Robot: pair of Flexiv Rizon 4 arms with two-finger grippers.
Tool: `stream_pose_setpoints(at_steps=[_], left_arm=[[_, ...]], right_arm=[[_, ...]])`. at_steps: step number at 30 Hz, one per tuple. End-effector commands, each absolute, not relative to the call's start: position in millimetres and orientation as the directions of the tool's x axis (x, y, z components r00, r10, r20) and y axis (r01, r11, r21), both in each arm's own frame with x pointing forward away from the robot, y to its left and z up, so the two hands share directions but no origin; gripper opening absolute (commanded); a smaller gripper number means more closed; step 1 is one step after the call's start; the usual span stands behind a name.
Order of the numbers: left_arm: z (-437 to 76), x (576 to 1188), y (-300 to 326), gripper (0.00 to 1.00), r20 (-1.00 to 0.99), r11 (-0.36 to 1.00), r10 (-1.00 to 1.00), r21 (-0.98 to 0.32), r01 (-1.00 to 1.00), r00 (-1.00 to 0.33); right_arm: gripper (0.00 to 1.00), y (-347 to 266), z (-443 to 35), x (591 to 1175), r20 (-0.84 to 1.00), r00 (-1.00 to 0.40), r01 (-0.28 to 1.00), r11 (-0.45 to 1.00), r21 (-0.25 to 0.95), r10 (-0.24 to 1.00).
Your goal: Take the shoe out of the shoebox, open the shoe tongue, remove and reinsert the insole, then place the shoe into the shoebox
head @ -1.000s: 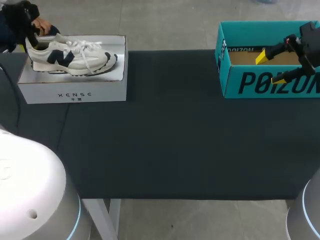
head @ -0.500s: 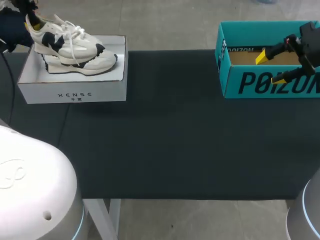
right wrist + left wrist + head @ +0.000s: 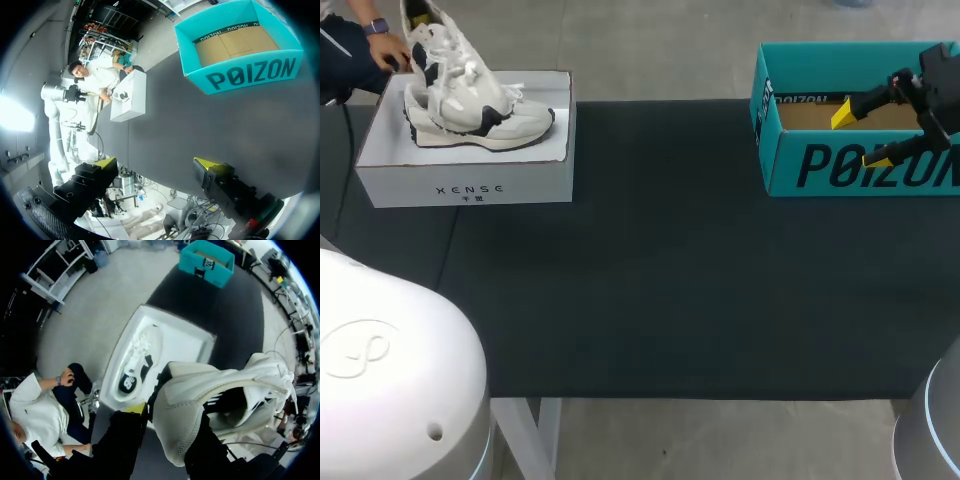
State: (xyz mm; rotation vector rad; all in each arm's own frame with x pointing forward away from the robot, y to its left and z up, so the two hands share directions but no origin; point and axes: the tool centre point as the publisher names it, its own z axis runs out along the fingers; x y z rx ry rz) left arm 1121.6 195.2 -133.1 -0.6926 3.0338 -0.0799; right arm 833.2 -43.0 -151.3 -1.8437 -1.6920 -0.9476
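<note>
1. Hanging heel-up from the left gripper [image 3: 167, 430]: one white shoe [image 3: 445, 55] with dark panels. Its long axis stands steep, heel at the fingers and toe pointing down toward the white shoebox [image 3: 470, 185].
2. Clearance: the toe sits low over the box, against or just above a second shoe [image 3: 510, 125] that lies flat on its side inside. The head view does not settle whether the two shoes touch.
3. Left gripper, state: pinching the shoe at the heel collar. In the left wrist view the mesh heel fills the gap between the two dark fingers, and one yellow tip shows beside it. The other tip is hidden behind the shoe. The mouth of the shoe opens toward the fingers, with the laces at the far end.
4. Nearer arm: the left, which alone has the shoe. The right gripper [image 3: 865, 135] is well apart, at the far side of the black table [image 3: 660, 280].
5. Right gripper, state: fingers spread wide and holding nothing. It hovers at the near wall of the teal shoebox [image 3: 765, 140], whose brown floor is bare in the right wrist view.
6. Step judged in hand: taking the shoe out of the box.
7. Next move, as a judgement: raise the toe clear of the box wall, then carry the shoe toward the open tabletop between the two boxes. There the right arm could reach the tongue.
</note>
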Motion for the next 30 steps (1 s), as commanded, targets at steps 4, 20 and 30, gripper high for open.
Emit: stream_pose_setpoints(at_steps=[4,20,30], left_arm=[[-132,1094,183,0.0,-0.179,0.91,-0.414,-0.085,-0.405,-0.892],[-132,1094,183,0.0,-0.179,0.91,-0.414,-0.085,-0.405,-0.892],[-141,1076,111,0.0,-0.162,0.937,-0.349,-0.07,-0.342,-0.923]], right_arm=[[1.0,-43,-151,834,0.744,0.008,0.984,-0.137,0.113,0.668],[1.0,-43,-151,834,0.744,0.008,0.984,-0.137,0.113,0.668],[1.0,-43,-151,834,0.744,0.008,0.984,-0.137,0.113,0.668]])
